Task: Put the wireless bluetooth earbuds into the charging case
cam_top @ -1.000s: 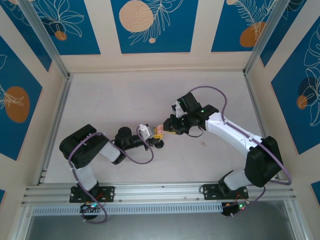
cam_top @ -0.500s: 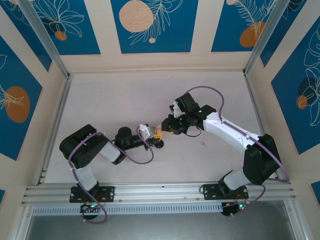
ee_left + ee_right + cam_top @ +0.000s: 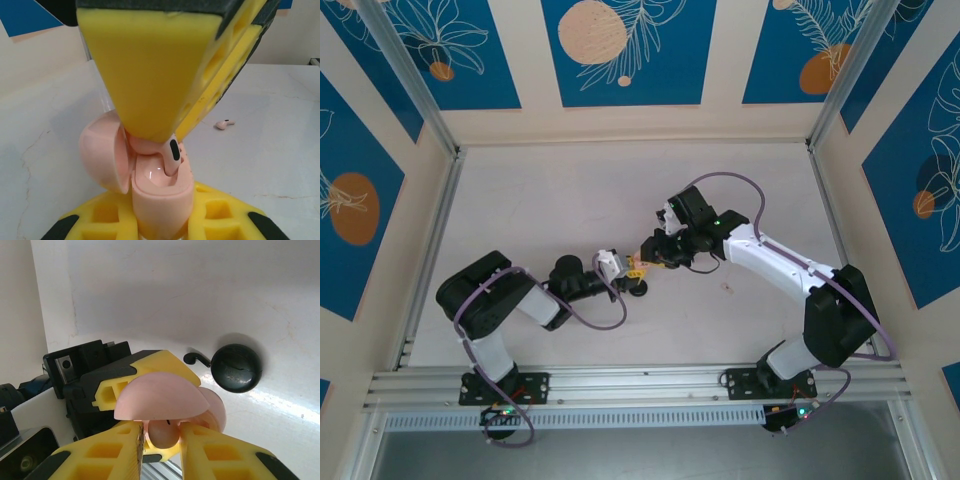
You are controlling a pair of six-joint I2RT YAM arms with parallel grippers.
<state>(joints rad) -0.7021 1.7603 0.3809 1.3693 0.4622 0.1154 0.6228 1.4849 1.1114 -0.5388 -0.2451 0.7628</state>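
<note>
While the left gripper (image 3: 160,216) clamps its yellow fingers (image 3: 95,220) on the lower half of the charging case (image 3: 162,195), the right gripper (image 3: 164,131) comes down from above with an earbud (image 3: 171,157) pinched between its tips. The case is pale pink (not black) and stands upright with its lid (image 3: 102,155) swung open to one side. The earbud is pink too, with a dark patch on its stem; the stem dips into the case's hollow, though I cannot tell whether it is seated. A second pink earbud (image 3: 224,123) lies on the white table (image 3: 270,165), well apart from the case. From the right wrist, the right gripper's own fingers (image 3: 105,457) are closed around the rounded bud, under the domed lid. Beyond them a black round puck (image 3: 236,368) rests on the table, a small black hooked piece (image 3: 196,358) just beside it. From above, both grippers meet near the table's middle, the puck (image 3: 640,290) just beside them.
</note>
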